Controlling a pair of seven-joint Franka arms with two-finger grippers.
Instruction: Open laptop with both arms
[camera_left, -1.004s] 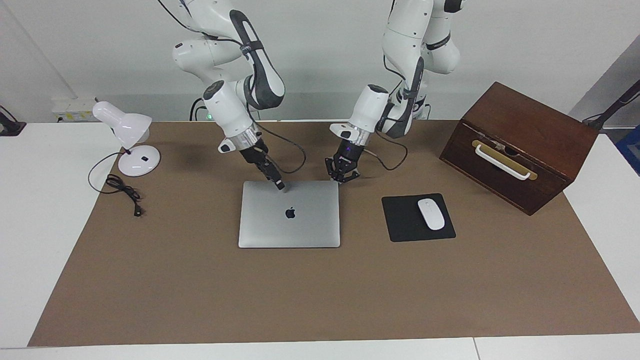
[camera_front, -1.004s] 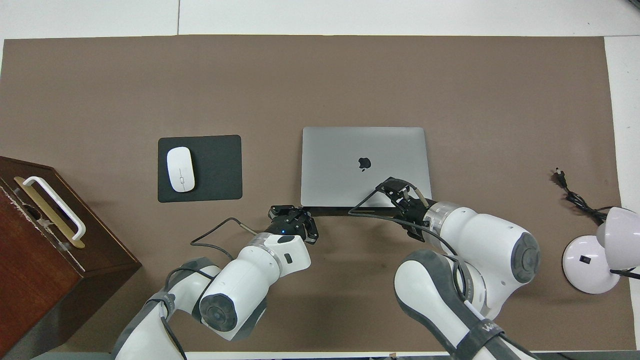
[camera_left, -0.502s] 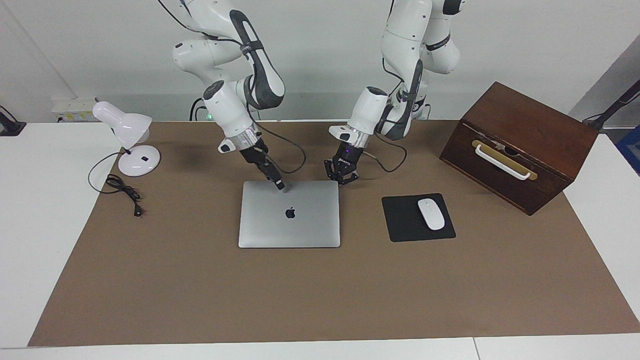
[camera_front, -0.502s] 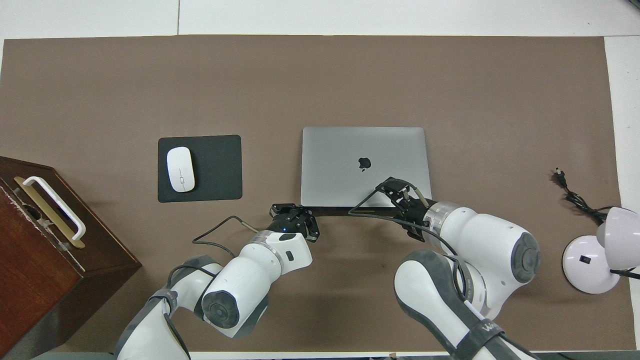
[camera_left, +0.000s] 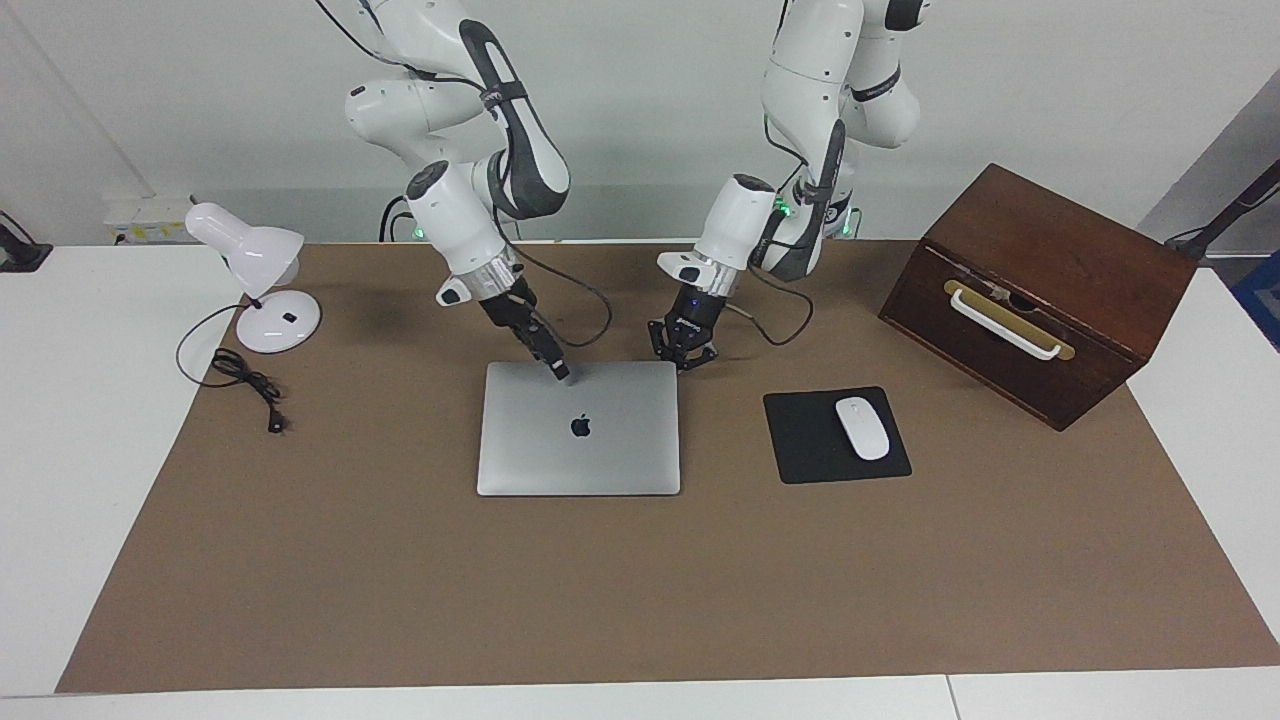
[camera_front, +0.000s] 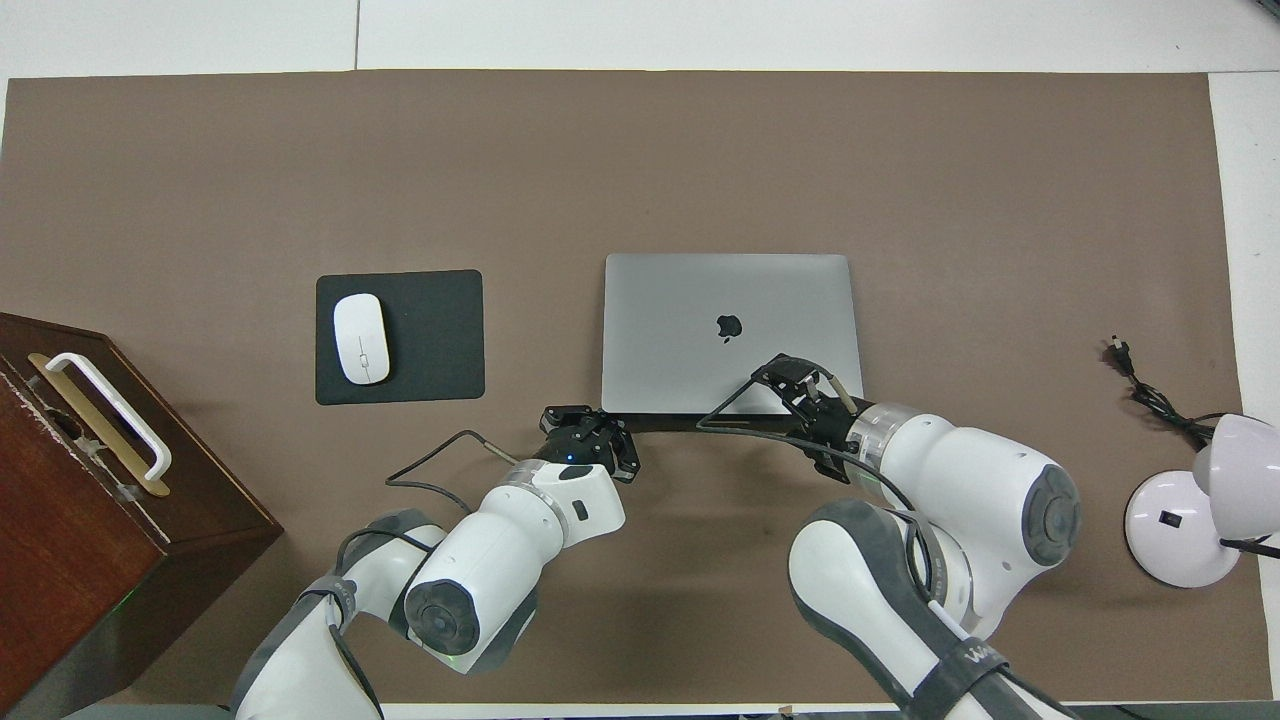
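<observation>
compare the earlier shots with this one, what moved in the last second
Only the left gripper moved: shut, it crept a little from just off the corner of the laptop at the robots' edge toward that corner. Nothing was grasped or released. The right gripper kept its tip on the closed lid near the same edge. The mouse, mouse pad, wooden box and lamp stayed put.

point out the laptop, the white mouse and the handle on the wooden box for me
laptop (camera_left: 578, 430), facing view, middle of its closed lid.
white mouse (camera_left: 862, 428), facing view, its top.
handle (camera_left: 1003, 325), facing view, middle of the white bar.
</observation>
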